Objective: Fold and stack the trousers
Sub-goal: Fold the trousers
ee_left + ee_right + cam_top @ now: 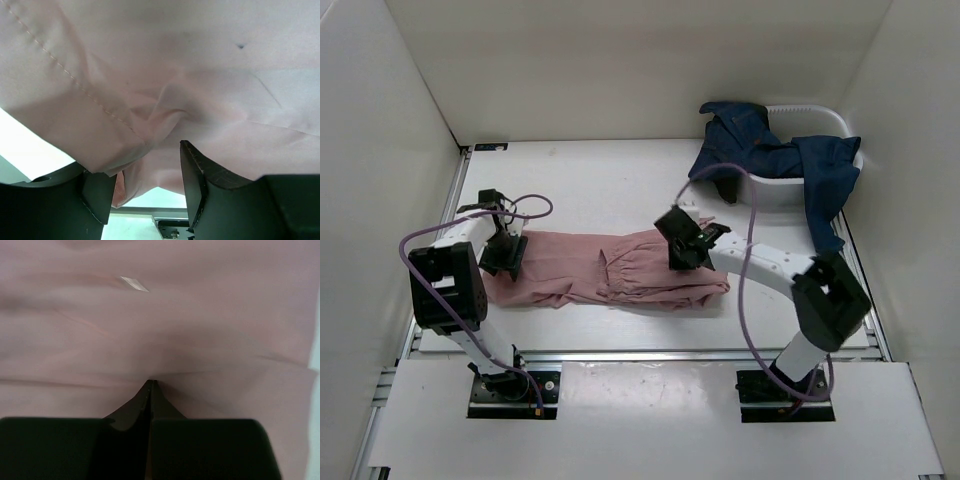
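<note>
The dusty-pink trousers (600, 268) lie flat and wrinkled across the table, running left to right between the two arms. My left gripper (505, 255) is at their left end. In the left wrist view its jaws (142, 160) stand apart, with a seamed edge of the pink fabric (165, 75) draped over and between the fingers. My right gripper (682, 245) is on the right part of the trousers. In the right wrist view its fingertips (151, 381) are pressed together, holding nothing, and creases in the pink fabric (160, 315) run toward them.
A white plastic tub (790, 190) stands at the back right. Dark blue jeans (770, 150) spill over its rim and hang down the right side. White walls enclose the table on the left, back and right. A metal rail (640, 355) runs along the front.
</note>
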`<state>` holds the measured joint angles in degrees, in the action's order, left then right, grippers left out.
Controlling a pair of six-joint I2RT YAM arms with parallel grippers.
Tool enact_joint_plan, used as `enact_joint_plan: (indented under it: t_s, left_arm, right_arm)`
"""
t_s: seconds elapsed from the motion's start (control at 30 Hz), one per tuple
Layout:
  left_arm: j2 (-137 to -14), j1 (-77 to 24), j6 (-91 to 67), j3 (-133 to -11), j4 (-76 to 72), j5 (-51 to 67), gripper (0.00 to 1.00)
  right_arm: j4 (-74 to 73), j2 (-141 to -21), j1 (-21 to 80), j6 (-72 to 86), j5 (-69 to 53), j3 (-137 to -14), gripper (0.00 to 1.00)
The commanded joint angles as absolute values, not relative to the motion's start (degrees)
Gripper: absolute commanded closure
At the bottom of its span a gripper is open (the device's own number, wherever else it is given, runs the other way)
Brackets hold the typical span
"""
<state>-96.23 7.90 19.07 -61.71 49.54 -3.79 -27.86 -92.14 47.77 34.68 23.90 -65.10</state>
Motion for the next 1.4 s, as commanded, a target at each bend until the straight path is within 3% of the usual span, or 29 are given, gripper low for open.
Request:
enact_joint_plan:
  t_s: [0.0,0.1,0.13,0.17,0.2,0.23,0.33,0.43,0.5,0.63,0.7,0.83,0.9,0.97,1.0,1.07,1.1,1.23,1.37]
  left_arm:
    - [-92.81,8.00,19.51,-62.75,50.36,-3.78,0.38]
    - [-92.81,8.00,19.51,-62.75,50.36,-3.78,0.38]
    - [-92.81,8.00,19.51,-62.75,50.36,-3.78,0.38]
    - [-92.81,8.00,19.51,-63.28,50.36,-3.78,0.38]
    - [-92.81,8.00,19.51,-63.28,50.36,-3.78,0.38]
    - [-92.81,8.00,19.51,-63.28,50.88,-3.78,0.38]
    - [-92.29,8.00,19.51,-63.28,50.89,-3.78,0.38]
    - [-92.29,8.00,19.51,-63.28,50.89,-2.64,0.36]
    - [-92.29,8.00,18.99,-62.75,50.89,-2.11,0.36]
    - [-92.81,8.00,18.98,-62.75,50.89,-2.72,0.36]
    - [-92.81,8.00,18.98,-62.75,50.89,-3.25,0.36]
    - [-92.20,8.00,19.51,-62.23,50.89,-3.78,0.36]
    - [-92.20,8.00,19.51,-61.70,50.89,-3.78,0.36]
    - [-92.20,8.00,18.99,-61.70,50.89,-3.78,0.36]
    - [-92.20,8.00,18.98,-61.18,50.89,-3.78,0.36]
    - [-92.20,8.00,18.98,-61.17,50.89,-3.78,0.36]
    - [-92.20,8.00,18.98,-61.17,50.89,-3.78,0.36]
    - [-90.97,8.00,18.98,-64.07,53.17,-0.89,0.27]
    - [-89.82,8.00,18.46,-67.05,54.67,4.29,0.23]
  right_arm:
    - [-22.06,-94.12,45.44,37.35,11.18,-59.77,1.00]
    - [-28.71,-95.36,45.44,36.57,15.98,-63.97,1.00]
    - [-30.13,-93.97,45.44,36.56,17.74,-65.12,0.95]
    - [-31.19,-92.39,45.44,36.04,19.58,-66.00,0.86]
    - [-32.33,-88.37,45.44,36.04,21.43,-66.70,0.55]
    - [-32.34,-86.16,45.44,36.04,25.71,-67.23,0.35]
    - [-33.05,-78.76,41.50,36.56,29.53,-64.71,0.04]
    - [-29.65,-76.90,30.01,35.16,18.25,-58.91,0.01]
    - [-26.99,-79.52,21.32,33.84,7.43,-53.89,0.01]
    - [-16.47,-80.95,18.38,30.50,-2.95,-46.95,0.01]
    - [-6.97,-82.17,16.88,32.06,-13.65,-43.79,0.01]
    - [1.83,-84.28,16.35,34.53,-17.92,-38.15,0.01]
    - [2.72,-87.26,16.35,35.24,-19.42,-36.92,0.06]
    - [2.20,-90.07,16.35,35.24,-21.00,-36.91,0.22]
    - [2.20,-90.09,16.35,35.24,-21.70,-36.91,0.44]
    - [1.67,-90.62,14.95,35.95,-23.28,-36.91,0.74]
    - [-0.59,-89.57,14.16,35.95,-23.29,-36.91,0.98]
    - [-11.40,-82.02,6.45,35.34,-21.19,-39.37,1.00]
    - [-32.74,-72.69,0.89,26.40,-8.73,-54.69,1.00]
